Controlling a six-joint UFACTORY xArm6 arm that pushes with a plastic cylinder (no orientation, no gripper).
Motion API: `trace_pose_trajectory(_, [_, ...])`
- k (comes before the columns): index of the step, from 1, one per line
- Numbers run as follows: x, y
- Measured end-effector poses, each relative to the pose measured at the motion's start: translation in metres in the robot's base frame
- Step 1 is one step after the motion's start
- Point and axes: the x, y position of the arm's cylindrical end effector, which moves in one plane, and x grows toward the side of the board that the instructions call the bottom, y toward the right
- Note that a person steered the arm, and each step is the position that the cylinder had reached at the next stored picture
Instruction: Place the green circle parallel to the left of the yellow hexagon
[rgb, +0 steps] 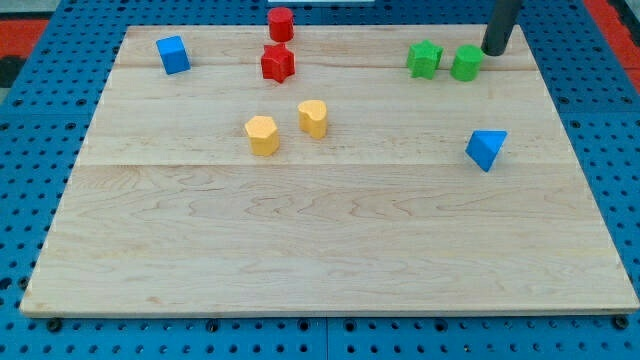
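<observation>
While my tip (494, 52) stands upper-right, the green circle (466, 63) sits just beside

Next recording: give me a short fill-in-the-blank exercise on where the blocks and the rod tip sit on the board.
1. My tip sits just to the view's ____ of the green circle.
2. The block right beside the green circle, on its left, is the green ____.
3. The yellow hexagon lies to the view's ____ of the green circle.

Missing words: right; star; left
</observation>
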Motion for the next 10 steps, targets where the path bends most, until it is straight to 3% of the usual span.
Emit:
trace_pose_trajectory(3, [0.061, 0.020])
trace_pose_trajectory(4, [0.039, 0.028])
trace_pose_trajectory(5, [-0.037, 0.016])
trace_pose_trajectory(6, [-0.045, -0.022])
trace_pose_trajectory(8, [0.033, -0.062])
trace_pose_trajectory(9, [0.047, -0.067])
trace_pose_trajectory(10, [0.062, -0.025])
